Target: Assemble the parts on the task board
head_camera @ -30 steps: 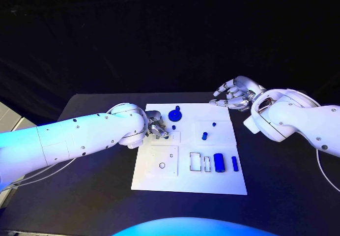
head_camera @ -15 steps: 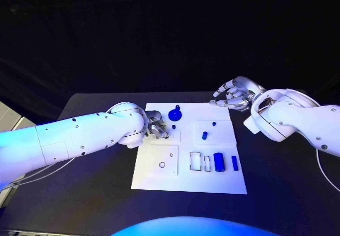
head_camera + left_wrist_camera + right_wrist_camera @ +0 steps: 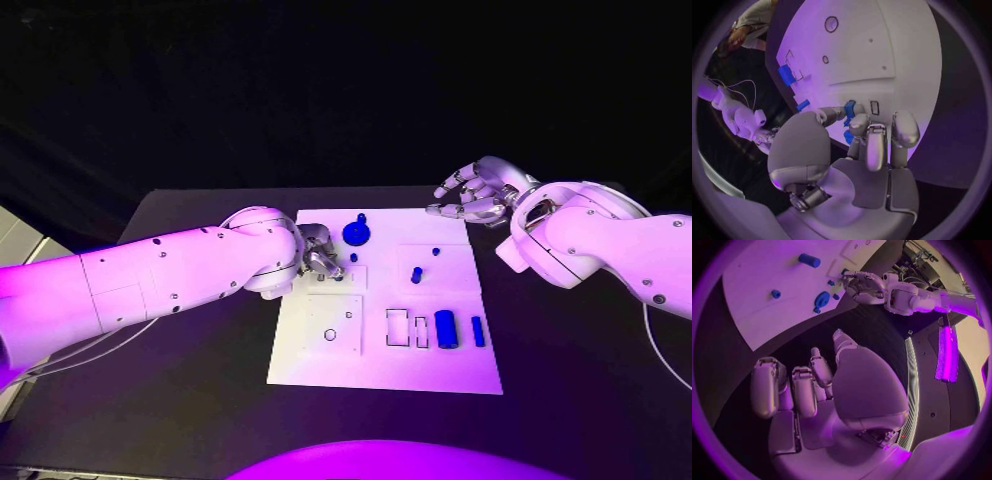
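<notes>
The left hand (image 3: pixel 319 254) is pinching a small blue part (image 3: pixel 849 109) over the white board's (image 3: pixel 433 370) left edge on the counter. The right hand (image 3: pixel 476 192) is hovering beyond the far right corner, fingers spread, holding nothing.

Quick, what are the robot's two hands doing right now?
Left hand: pinching a small blue part over the task board.
Right hand: open, holding nothing.

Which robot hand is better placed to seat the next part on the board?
Left. The left robot hand is over the task board with a small blue part at its fingertips; the right robot hand hovers off the board's far corner.
</notes>
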Robot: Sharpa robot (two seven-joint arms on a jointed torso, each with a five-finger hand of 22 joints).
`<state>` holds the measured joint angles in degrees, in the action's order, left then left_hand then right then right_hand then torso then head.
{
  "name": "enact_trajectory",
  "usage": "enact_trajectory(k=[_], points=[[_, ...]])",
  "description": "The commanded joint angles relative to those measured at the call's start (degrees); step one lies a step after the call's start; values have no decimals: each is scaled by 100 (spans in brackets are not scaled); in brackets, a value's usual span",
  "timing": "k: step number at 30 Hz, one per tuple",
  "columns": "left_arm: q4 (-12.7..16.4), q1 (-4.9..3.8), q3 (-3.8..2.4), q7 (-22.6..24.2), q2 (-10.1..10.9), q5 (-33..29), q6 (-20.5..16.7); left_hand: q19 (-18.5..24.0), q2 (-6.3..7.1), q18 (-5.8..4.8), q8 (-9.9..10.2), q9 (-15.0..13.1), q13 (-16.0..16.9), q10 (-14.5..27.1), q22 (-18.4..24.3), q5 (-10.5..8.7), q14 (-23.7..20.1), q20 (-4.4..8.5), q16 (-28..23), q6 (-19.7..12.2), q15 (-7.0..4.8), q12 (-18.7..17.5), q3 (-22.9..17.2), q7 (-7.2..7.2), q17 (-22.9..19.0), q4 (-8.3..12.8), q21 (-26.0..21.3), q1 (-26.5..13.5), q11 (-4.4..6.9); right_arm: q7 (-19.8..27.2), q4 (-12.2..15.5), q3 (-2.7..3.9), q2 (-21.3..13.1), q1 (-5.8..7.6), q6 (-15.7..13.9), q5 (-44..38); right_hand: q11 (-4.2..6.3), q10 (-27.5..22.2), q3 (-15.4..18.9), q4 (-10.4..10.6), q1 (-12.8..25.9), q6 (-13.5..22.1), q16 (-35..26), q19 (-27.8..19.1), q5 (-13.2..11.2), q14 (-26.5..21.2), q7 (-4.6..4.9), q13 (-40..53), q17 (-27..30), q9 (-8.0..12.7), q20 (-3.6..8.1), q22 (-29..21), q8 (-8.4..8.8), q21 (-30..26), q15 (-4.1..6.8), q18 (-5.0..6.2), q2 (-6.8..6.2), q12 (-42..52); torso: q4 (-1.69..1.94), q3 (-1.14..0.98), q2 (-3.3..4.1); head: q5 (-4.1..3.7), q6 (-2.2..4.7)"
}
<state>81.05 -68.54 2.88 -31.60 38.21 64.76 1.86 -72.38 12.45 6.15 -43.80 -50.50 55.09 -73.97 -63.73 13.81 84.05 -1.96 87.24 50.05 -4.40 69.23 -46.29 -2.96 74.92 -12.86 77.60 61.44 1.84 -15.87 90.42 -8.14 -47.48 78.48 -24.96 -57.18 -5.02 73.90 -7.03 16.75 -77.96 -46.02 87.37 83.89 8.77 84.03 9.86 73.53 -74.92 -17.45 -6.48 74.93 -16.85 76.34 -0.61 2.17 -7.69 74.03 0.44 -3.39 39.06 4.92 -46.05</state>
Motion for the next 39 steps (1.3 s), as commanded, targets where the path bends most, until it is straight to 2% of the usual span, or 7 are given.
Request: enact_trajectory(k=[1, 8, 12, 20, 27, 32, 39], points=[[-39, 11, 10, -28, -39, -84, 160, -44, -29, -57, -14, -3, -24, -32, -6, -44, 418, 12, 32, 66, -49, 8, -979, 76, 834, 929, 34, -43, 1, 33, -4, 0, 6, -7, 68, -17, 3, -42, 21, 0, 44, -21, -40, -23, 4, 425, -9, -4, -831, -3, -2, 642, -23, -34, 0, 106, 2, 0, -5, -2, 3, 0, 2], [-90, 11, 13, -31, -92, -158, 281, -42, -1, -58, -32, -30, -39, -35, -5, -88, 419, 14, 32, 60, -58, 9, -893, 95, 839, 859, 24, -183, 11, 60, -10, -1, 10, -10, 57, 14, 2, -65, 29, 0, 56, -18, -50, -31, 6, 419, -9, -27, -809, -3, -2, 630, -23, -55, 0, 110, 10, -19, 2, -1, 6, -19, -16], [-106, 11, 14, -34, -95, -178, 326, -42, 79, -59, -39, -43, -43, -38, 2, -107, 422, 17, 32, 96, -72, 29, -619, 127, 847, 674, 3, -455, 32, 68, -13, -1, 8, -10, 53, 29, 0, -83, 55, 4, 101, -7, -60, -38, 6, 413, -7, -45, -791, 0, -2, 620, -23, -74, -1, 113, 30, -32, 5, 0, 1, -24, -26], [-129, 11, 14, -78, -94, -185, 385, -45, 105, -59, -3, -22, -51, -16, 13, -99, 427, 24, 36, 140, -84, 43, -272, 144, 866, 456, -21, -632, 44, 70, -15, -1, 8, -11, 85, 39, -2, -82, 76, 4, 137, 8, -53, -31, 7, 418, -4, -46, -810, 4, -3, 629, -19, -63, -2, 110, 51, -28, 5, 1, -4, -25, -25], [-153, 11, 13, -97, -91, -179, 392, -54, 122, -59, 42, 0, -60, 3, 23, -110, 429, 24, 34, 201, -81, 72, 477, 141, 874, 150, -49, -691, 38, 74, -16, -2, 5, -11, 83, 46, -3, -92, 91, 5, 164, 16, -60, -35, 7, 415, -2, -58, -797, 6, -3, 621, -17, -77, -3, 112, 64, -35, 4, 2, -7, -19, -16], [-187, 11, 11, -115, -90, -174, 365, -92, 94, -68, 44, -7, 22, -44, -21, -134, 464, 25, 86, 261, -72, 153, 1164, 129, 1005, -263, -38, -747, 30, 71, -16, -2, 3, -13, 84, 49, -3, -92, 91, 5, 164, 16, -60, -35, 7, 415, -2, -58, -797, 6, -3, 621, -17, -77, -3, 112, 64, -35, 2, -1, -4, -20, 5], [-250, 11, 3, -120, -88, -173, 326, -103, 62, -70, 68, -8, 26, -43, -34, -138, 466, 28, 91, 260, -77, 172, 1643, 133, 1020, -388, -38, -796, 32, 69, -18, -3, 2, -19, 77, 49, -4, -105, 99, 6, 178, 19, -65, -42, 7, 413, -1, -71, -788, 6, -4, 613, -17, -92, -4, 116, 72, -45, -5, 2, -3, -20, 21]])
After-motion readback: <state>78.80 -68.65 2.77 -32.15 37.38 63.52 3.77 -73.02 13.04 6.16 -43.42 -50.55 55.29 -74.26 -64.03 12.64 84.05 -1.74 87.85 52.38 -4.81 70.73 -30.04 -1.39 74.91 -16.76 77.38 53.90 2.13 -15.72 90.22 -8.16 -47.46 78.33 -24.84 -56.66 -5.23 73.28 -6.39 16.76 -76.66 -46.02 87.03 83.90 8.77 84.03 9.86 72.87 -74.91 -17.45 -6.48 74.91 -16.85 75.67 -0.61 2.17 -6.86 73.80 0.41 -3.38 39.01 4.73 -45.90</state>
